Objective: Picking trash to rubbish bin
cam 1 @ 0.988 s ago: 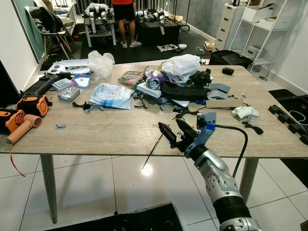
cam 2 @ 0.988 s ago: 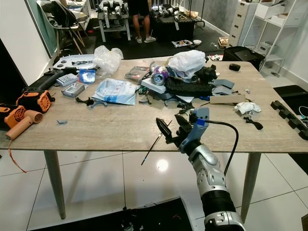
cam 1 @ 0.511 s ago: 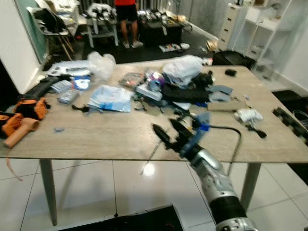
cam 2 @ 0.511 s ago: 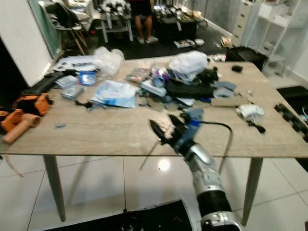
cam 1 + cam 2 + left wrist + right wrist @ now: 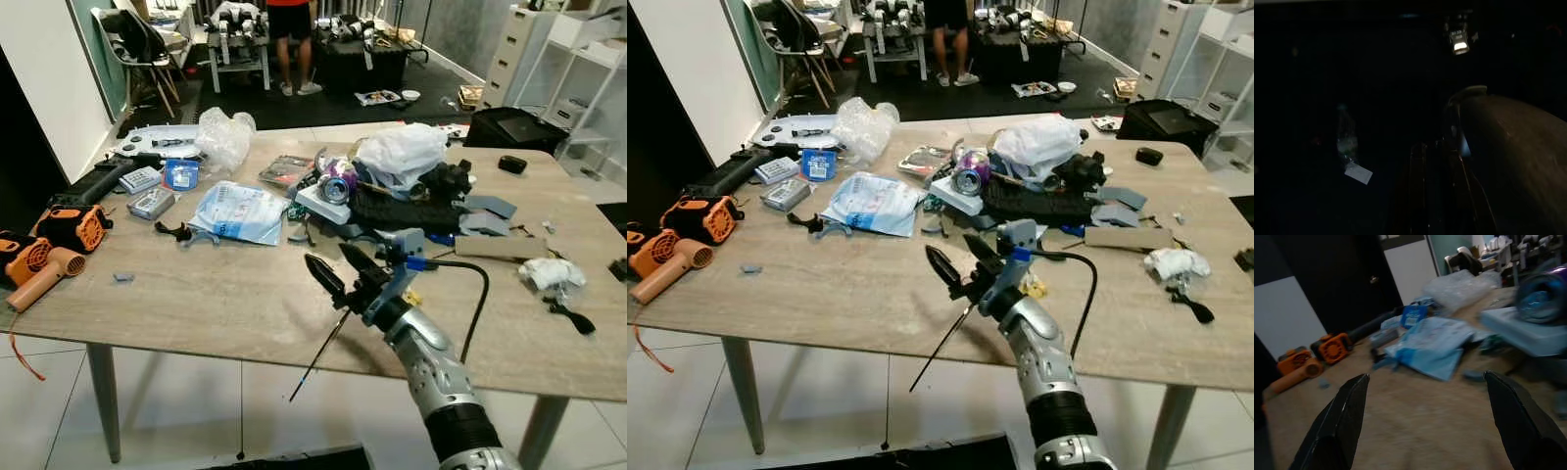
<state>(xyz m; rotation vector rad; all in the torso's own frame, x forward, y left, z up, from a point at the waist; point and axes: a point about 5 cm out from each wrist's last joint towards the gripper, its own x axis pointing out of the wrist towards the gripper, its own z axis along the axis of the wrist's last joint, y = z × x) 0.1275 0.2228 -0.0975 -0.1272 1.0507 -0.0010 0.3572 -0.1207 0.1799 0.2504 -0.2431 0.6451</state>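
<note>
One bench point(image 5: 196, 294), wood-grain top, carries most of the clutter, with white tile floor point(image 5: 176, 411) below. Person's legs point(image 5: 294, 44) stand at the far end of the room beside dark racks. Right arm reaches out over the bench's near edge; right tool point(image 5: 341, 267) hovers well above the bare top, fingers spread wide, gripping nothing. Right wrist view confirms it: two black fingers point(image 5: 1339, 423) well apart with bare bench between them.

Trash lies in a heap on the far half of the bench: white plastic bag point(image 5: 402, 157) on top of a dark pile point(image 5: 402, 208), a purple can point(image 5: 340, 183) on its side just beside the bag. Blue-white pouch point(image 5: 238, 211) lies flat left of the heap. Crumpled clear plastic point(image 5: 225, 137) sits near the far left corner. Orange power tool point(image 5: 71, 223) and an orange dryer point(image 5: 34, 274) rest at the left edge. Crumpled white paper point(image 5: 554, 273) lies well right of the tool. Thin black rod point(image 5: 318, 357) slants down past the bench edge below the tool.

Left wrist view is very dark; left tool's state cannot be told.
</note>
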